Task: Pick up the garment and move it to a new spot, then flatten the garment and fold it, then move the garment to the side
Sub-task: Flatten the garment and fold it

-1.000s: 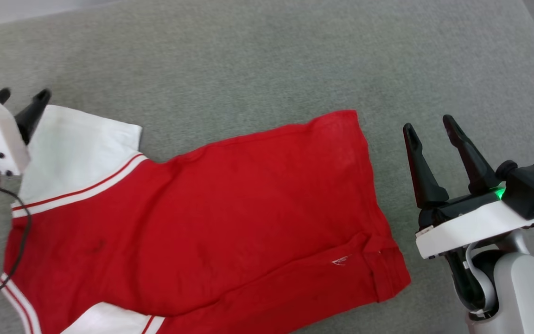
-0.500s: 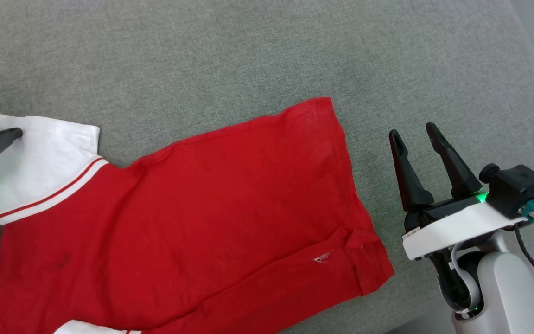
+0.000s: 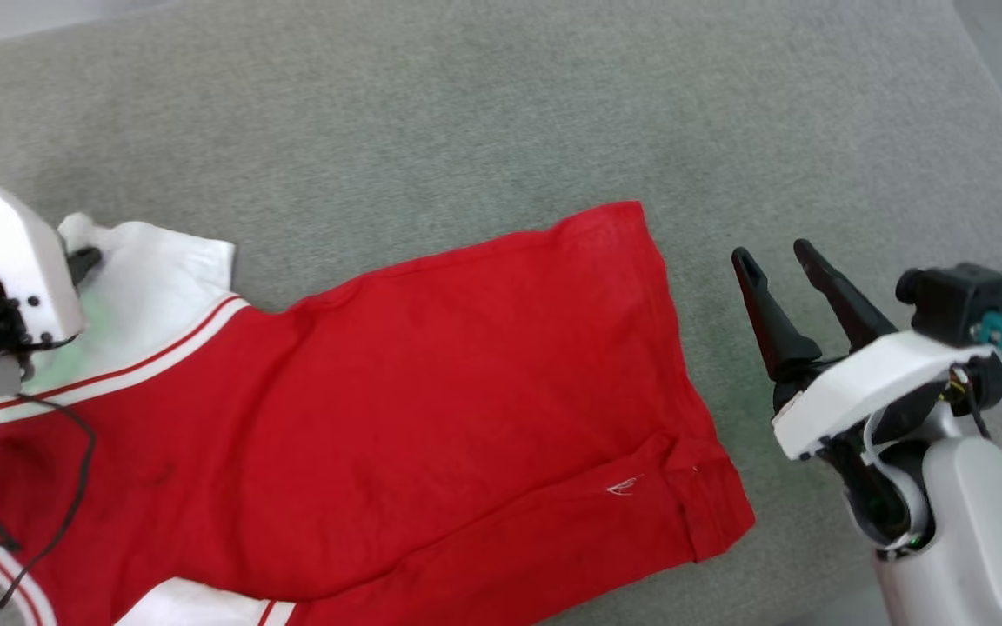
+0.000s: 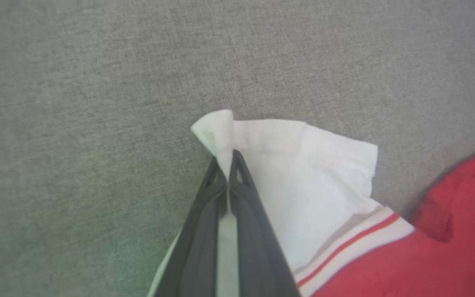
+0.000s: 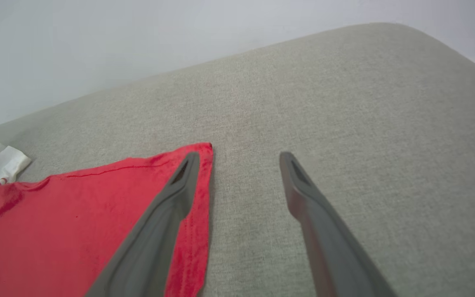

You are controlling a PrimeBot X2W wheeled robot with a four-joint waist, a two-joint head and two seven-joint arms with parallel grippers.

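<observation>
Head view: bright red jersey-knit garment point(image 3: 431, 417) w/ white short sleeves lies spread, mostly flat, on the grey woven fabric cushion point(image 3: 466, 113). 1 hem corner at lower right is turned over. Left end effector point(image 3: 88, 258) sits at the upper white sleeve point(image 3: 153, 287). Right end effector point(image 3: 771, 252) hovers wide open just beside the hem, apart from it. Judgement: relocation looks done, flattening approx. finished, folding only starting, move to the side still left. Vs 1 s ago: left fingers stood spread over the sleeve edge, now closed. Camera has shifted; garment's lie looks the same.

Left wrist view: fingers pinched tight on the sleeve corner, which puckers up past the tips.

Right wrist view: 2 fingers wide apart, nothing between. The 1 at view left overlaps the red hem; contact can't be told.
</observation>
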